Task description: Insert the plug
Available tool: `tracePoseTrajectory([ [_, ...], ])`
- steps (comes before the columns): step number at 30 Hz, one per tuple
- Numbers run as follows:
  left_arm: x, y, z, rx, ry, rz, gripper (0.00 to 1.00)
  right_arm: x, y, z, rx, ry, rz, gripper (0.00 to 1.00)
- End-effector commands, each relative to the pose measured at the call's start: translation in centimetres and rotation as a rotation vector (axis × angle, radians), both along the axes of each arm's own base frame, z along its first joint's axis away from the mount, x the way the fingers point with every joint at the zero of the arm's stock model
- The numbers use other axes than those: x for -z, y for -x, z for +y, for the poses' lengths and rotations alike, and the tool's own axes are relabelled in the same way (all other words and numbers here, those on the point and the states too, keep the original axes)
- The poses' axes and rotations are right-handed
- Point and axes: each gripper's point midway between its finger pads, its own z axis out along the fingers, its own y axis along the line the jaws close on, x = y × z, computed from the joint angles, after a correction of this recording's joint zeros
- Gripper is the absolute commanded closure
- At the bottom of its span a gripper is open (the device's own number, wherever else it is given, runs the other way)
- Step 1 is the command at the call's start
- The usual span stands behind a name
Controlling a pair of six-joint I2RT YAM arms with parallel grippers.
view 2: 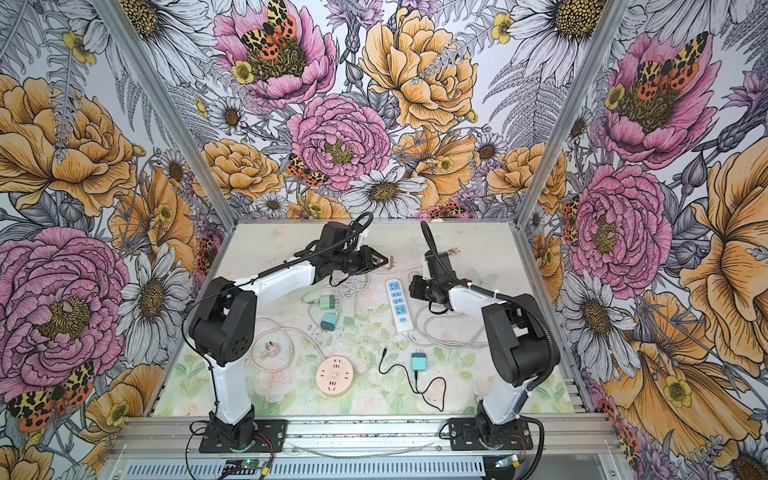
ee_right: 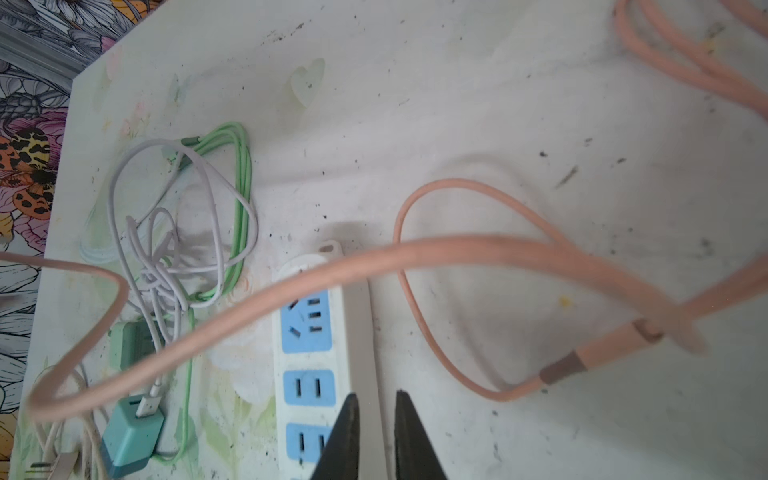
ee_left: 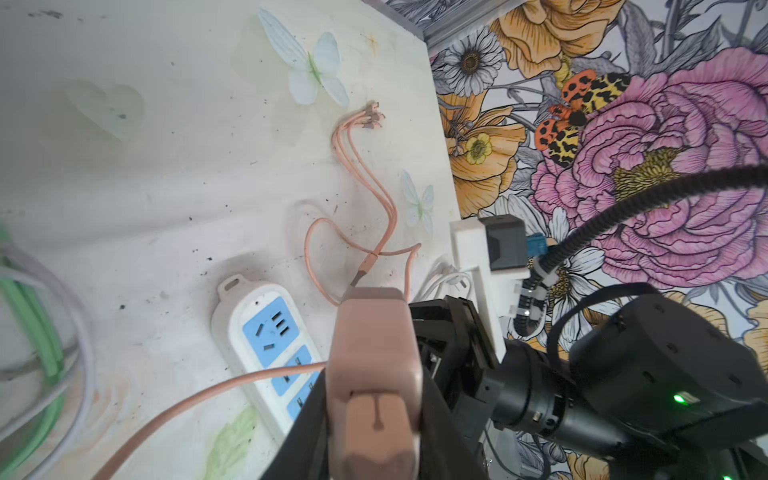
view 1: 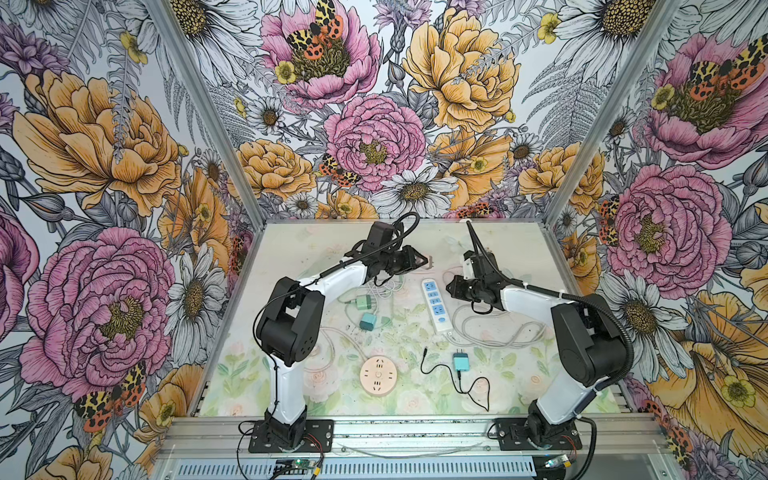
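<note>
**A:** Where is the plug?

**B:** The pink plug is pinched in the left end effector, a little above the middle of the frame in both top views. The black fingers are pressed against its sides. It is held clear of the desk, with its prongs pointing toward the right of the frame.

**A:** And the strip?

**B:** The white power strip lies flat at mid-frame, blue sockets facing up, running from upper left to lower right. Its upper end is just below and right of the plug, and the two are not touching.

**A:** What about the cord?

**B:** A pink cord hangs slack in front of the strip's end socket in the right wrist view. More of it is looped on the desk beside the strip.

**A:** And the right arm?

**B:** The right end effector is at the strip's right edge, level with its upper sockets in the top views. Its fingers are nearly together with a thin slit between them, one over the strip's face and one past its edge. I cannot tell whether they bear on the strip or hang just above it.

**A:** What else is there?

**B:** Left of the strip are a green adapter, a teal cube and tangled white and green cords. Lower in the frame are a round pink socket and a teal charger with a thin black lead.
</note>
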Motion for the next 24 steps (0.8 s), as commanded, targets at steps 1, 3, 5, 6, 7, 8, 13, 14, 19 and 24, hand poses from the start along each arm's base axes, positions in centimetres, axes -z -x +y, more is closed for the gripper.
tracePoseTrajectory([
  [1,-1.4,0.8,0.9,-0.005,-0.073,-0.044,0.93,1.8,2.1,-1.0,0.021,0.031,0.072,0.82],
  [3,-1.6,1.0,1.1,-0.011,-0.077,-0.047,0.93,2.3,2.9,-0.8,0.011,0.039,0.085,0.83],
  [5,-1.9,1.3,1.1,-0.011,-0.077,-0.054,0.93,2.8,3.8,-0.6,0.003,0.05,0.104,0.83],
  [6,-2.1,1.3,1.2,-0.016,-0.08,-0.057,0.93,3.0,4.1,-0.6,0.002,0.049,0.111,0.83],
  [7,-2.2,1.4,1.2,-0.016,-0.08,-0.057,0.93,3.2,4.5,-0.5,-0.003,0.049,0.118,0.83],
  [8,-2.2,1.4,1.4,-0.019,-0.086,-0.058,0.93,3.4,5.0,-0.4,-0.006,0.051,0.127,0.83],
  [13,-1.5,1.9,2.2,-0.042,-0.173,-0.054,0.93,4.1,6.9,0.4,-0.03,0.052,0.155,0.84],
  [14,-1.2,2.0,2.3,-0.042,-0.181,-0.048,0.94,4.3,7.3,0.6,-0.034,0.05,0.162,0.84],
  [19,-1.7,2.7,3.3,-0.063,-0.206,-0.056,0.94,4.9,9.3,0.8,-0.047,0.05,0.192,0.85],
  [24,-0.7,3.4,4.3,-0.077,-0.341,-0.063,0.94,4.8,10.9,1.1,-0.059,0.032,0.206,0.85],
])
